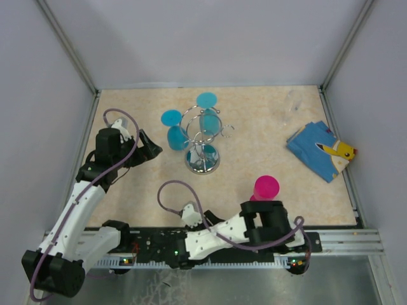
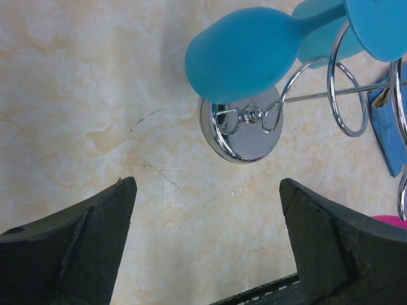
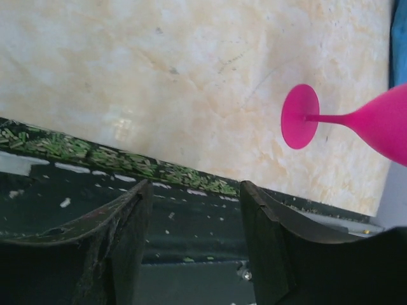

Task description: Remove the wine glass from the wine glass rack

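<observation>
**Top external view: pink glass on the table, two blue ones on the rack**

The rack (image 1: 202, 159) stands mid-table. Two blue glasses hang from its loops, one (image 1: 176, 135) at its 10 o'clock and one (image 1: 209, 118) at 12 o'clock. The pink glass (image 1: 266, 188) stands upright on the table (image 1: 140, 197) at the rack's 4 o'clock, apart from it and just beyond the right arm (image 1: 254, 225). A blue cloth (image 1: 318, 151) lies at 3 o'clock. The left gripper (image 1: 147, 147) sits at the rack's 9 o'clock, facing it.

Left wrist: the fingers (image 2: 82, 248) are spread wide with only bare table between them. The rack's mirror base (image 2: 245, 130) and a blue bowl (image 2: 245, 54) are at 12 o'clock, untouched.

Right wrist: the right gripper (image 3: 194, 190) has its fingers (image 3: 121, 235) parted and holds nothing. The pink glass (image 3: 369, 124) is at 2 o'clock, clear of them.
</observation>
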Available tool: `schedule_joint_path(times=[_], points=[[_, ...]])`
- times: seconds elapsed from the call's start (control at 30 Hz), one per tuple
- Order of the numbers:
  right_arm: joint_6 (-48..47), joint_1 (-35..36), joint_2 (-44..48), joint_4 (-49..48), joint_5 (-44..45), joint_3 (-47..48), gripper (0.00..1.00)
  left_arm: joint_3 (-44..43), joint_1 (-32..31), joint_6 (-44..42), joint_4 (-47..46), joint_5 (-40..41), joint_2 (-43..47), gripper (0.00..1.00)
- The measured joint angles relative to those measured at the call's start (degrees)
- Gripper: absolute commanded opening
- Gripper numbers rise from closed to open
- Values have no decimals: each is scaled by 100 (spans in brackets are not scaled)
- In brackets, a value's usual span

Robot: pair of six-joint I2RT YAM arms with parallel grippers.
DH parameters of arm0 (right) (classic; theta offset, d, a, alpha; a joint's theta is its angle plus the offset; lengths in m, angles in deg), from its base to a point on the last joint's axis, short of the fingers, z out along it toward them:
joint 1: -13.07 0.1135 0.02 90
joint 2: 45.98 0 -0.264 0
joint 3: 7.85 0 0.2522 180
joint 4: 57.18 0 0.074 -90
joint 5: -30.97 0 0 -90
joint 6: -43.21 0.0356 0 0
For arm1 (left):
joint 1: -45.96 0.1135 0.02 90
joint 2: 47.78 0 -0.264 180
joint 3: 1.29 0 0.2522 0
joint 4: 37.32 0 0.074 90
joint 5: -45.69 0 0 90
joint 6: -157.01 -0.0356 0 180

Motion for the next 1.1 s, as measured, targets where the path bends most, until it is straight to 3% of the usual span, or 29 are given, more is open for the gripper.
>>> schedule_joint_path(times=[0.2,0.4,0.53,0.7,0.8,0.9,1.1], points=[[452,267,1342,168,94,-321,63,37,0,0,-11,0,0,100],[87,852,1805,122,699,619,70,42,0,-9,-17,57,2,100],[-999,935,2715,-815,1113,730,68,42,0,-50,-9,129,26,100],[-2645,588,4774,-2763,1121,15,67,28,2,-114,94,240,42,100],[-3429,-483,5888,-3600,730,-216,74,20,2,-111,90,232,39,100],[-3919,-2177,6336,-3954,-199,-92,75,20,2,-94,46,114,9,99],[-4409,-6190,5501,-4118,-3346,1113,70,9,2,-35,-55,-184,-188,99]])
